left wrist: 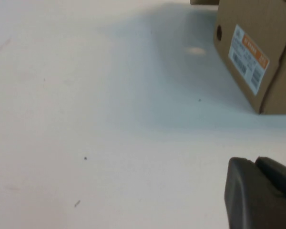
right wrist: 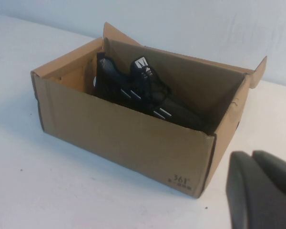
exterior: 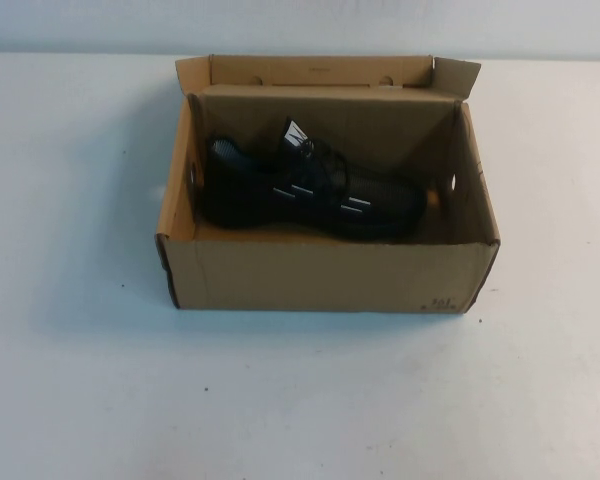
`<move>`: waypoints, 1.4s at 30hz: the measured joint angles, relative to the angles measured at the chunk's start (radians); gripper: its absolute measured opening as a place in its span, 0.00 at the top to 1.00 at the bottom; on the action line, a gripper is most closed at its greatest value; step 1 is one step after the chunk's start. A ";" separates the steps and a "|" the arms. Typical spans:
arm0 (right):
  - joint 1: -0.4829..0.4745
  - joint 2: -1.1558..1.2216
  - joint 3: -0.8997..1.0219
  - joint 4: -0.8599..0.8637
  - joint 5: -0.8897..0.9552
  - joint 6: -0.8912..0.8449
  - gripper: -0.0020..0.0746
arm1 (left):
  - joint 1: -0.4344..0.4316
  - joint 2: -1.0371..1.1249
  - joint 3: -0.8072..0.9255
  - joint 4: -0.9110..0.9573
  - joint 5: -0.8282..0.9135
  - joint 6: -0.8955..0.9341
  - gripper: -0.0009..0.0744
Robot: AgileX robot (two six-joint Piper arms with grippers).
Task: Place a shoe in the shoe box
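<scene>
There is one brown corrugated cardboard shoe box (exterior: pixel 320 272) on one white table (exterior: pixel 70 380). Inside it lies one black lace-up sneaker (exterior: pixel 310 190). Each wrist view shows one dark gripper: left gripper (left wrist: pixel 260 191), right gripper (right wrist: pixel 262 188).

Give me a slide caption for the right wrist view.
Black shoe lying inside the open cardboard shoe box; right gripper off its printed corner, left gripper by its labelled end.
</scene>
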 joint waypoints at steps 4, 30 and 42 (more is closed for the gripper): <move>0.000 0.000 0.000 0.000 0.000 0.000 0.99 | 0.000 0.000 0.002 0.007 0.062 -0.006 0.99; 0.000 0.000 0.000 0.000 0.000 0.002 0.99 | 0.000 0.000 0.002 0.007 0.063 -0.008 0.99; -0.279 -0.105 0.152 0.026 -0.128 0.002 0.99 | 0.000 0.000 0.002 0.009 0.064 -0.008 0.99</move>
